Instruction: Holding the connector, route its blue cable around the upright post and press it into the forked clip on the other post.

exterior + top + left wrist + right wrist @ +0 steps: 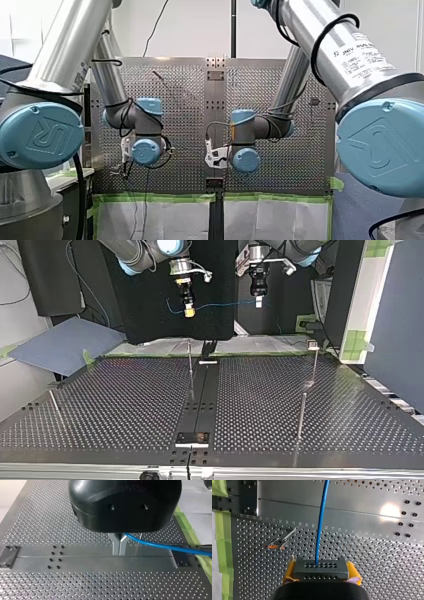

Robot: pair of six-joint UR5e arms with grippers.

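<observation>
In the right wrist view my right gripper has its yellow pads shut on a dark connector block. The blue cable leaves the block and runs ahead over the table. My left gripper has metal fingers shut on the same blue cable. Both grippers hang high over the far table edge in the top view: my right gripper at the left, my left gripper at the right, with the cable strung between them. A post with an orange-marked clip stands beside my right gripper.
Thin upright posts rise from the perforated table in the top view: one near the middle, one with a block on top at the right, one shorter in front of it, one at the left. A dark centre strip runs between the plates.
</observation>
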